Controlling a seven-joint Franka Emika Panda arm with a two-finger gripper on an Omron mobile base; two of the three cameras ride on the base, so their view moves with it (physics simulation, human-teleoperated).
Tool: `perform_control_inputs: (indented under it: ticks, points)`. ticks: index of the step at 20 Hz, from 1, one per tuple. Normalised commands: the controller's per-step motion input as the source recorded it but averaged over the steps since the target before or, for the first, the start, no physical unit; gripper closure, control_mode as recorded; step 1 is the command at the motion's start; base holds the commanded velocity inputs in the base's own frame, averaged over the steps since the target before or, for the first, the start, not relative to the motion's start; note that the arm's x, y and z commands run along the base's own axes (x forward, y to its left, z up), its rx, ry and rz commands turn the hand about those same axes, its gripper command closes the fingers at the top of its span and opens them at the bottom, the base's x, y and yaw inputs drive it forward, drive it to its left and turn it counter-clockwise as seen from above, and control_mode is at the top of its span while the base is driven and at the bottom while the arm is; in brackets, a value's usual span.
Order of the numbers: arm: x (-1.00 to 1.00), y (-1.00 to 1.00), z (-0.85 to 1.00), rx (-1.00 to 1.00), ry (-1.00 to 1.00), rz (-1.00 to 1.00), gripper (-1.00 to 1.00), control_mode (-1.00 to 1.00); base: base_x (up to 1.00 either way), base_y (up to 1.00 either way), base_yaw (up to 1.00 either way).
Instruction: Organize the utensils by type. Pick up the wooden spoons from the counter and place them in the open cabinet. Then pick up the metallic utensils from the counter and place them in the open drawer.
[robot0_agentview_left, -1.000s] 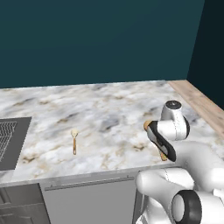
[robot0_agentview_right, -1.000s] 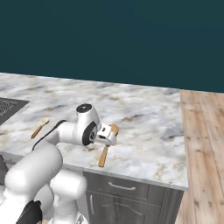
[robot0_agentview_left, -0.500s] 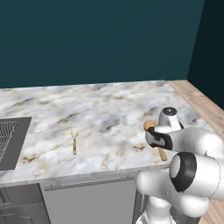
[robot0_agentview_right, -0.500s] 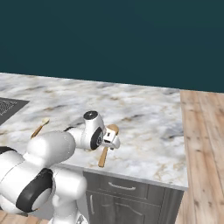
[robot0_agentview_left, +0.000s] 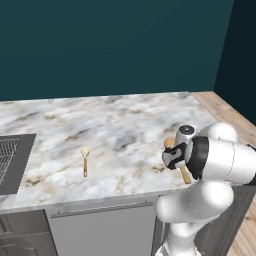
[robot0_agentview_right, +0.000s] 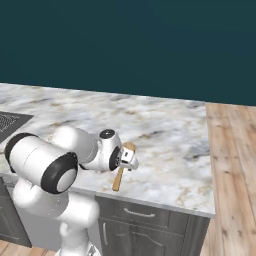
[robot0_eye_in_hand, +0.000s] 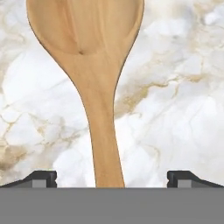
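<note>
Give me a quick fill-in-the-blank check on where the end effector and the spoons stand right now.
1. The end effector has its jaws ____.
2. The long wooden spoon lies on the ____, its handle between the fingertips.
3. The shorter spoon has a ____ head and lies apart from the arm.

Missing words: open; counter; cream

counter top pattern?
White-grey marble counter with brown and grey veins; clearest in the hand view.

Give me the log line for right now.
phase: pre-grasp | gripper: jaws open, astride handle | target: long wooden spoon, flat on counter | held: nothing
</note>
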Motion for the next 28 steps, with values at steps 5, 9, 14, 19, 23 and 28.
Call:
perform_control_inputs:
  ticks: [5,9,14,19,23,28]
  points:
    - [0.42,0.00,-0.33,0.00,0.05,0.00,-1.00,-1.00,0.00,0.00,0.00]
    - [0.35,0.00,-0.51,0.00,0.05,0.00,1.00,-1.00,0.00,0.00,0.00]
    - [0.17,0.00,-0.63,0.00,0.03,0.00,1.00,-1.00,0.00,0.00,0.00]
    - [0.11,0.03,-0.45,0.02,0.00,-0.07,1.00,-1.00,0.00,0.00,0.00]
    - [0.03,0.03,-0.11,0.00,0.00,-0.14,1.00,-1.00,0.00,0.00,0.00]
    - [0.00,0.00,0.37,0.09,0.00,-0.16,1.00,-1.00,0.00,0.00,0.00]
